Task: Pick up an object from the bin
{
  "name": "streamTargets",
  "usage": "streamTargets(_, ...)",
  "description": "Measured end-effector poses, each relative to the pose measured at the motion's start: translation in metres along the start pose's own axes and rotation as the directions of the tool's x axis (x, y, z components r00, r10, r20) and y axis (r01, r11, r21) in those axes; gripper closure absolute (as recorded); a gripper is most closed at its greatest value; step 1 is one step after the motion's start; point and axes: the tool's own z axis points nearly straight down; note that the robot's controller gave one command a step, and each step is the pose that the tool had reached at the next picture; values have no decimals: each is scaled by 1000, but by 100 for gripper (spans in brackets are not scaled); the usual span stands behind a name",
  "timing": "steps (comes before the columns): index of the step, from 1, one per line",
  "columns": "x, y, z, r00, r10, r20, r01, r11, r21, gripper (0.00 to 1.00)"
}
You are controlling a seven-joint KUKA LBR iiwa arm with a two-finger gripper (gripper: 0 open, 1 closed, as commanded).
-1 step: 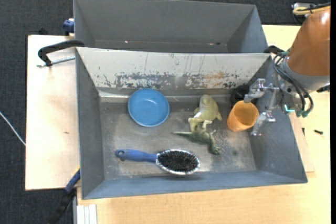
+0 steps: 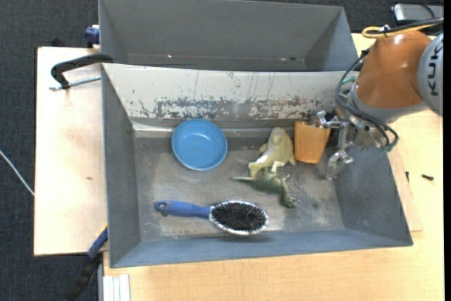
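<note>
1. The cup [image 2: 310,142], orange and tapered, sits at the right end of the bin [image 2: 116,180], near the back wall. It is the thing nearest the claw.
2. The claw [image 2: 332,149] is low in the bin, just to the right of the cup as the camera sees it. The two are touching or very nearly so; I cannot tell which. I also cannot tell whether the claw is apart or together, or whether the cup is inside it.
3. The relation that matters is that the cup lies just past the claw, away from the arm [image 2: 394,70]. A grasp would probably need a short shift toward the cup rather than a reach across the bin.
4. The cup's wide end points toward the back wall and its narrow end toward the front. Whether it stands upright or leans is unclear.
5. A pale green toy [image 2: 276,151] lies just left of the cup, close enough to be nudged.
6. Further off are a blue bowl [image 2: 199,144] at the centre back and a blue-handled brush [image 2: 225,214] along the front.
</note>
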Motion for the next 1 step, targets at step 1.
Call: streamTargets(1,-12,31,-25,989,-150,-9,150,989,3,0)
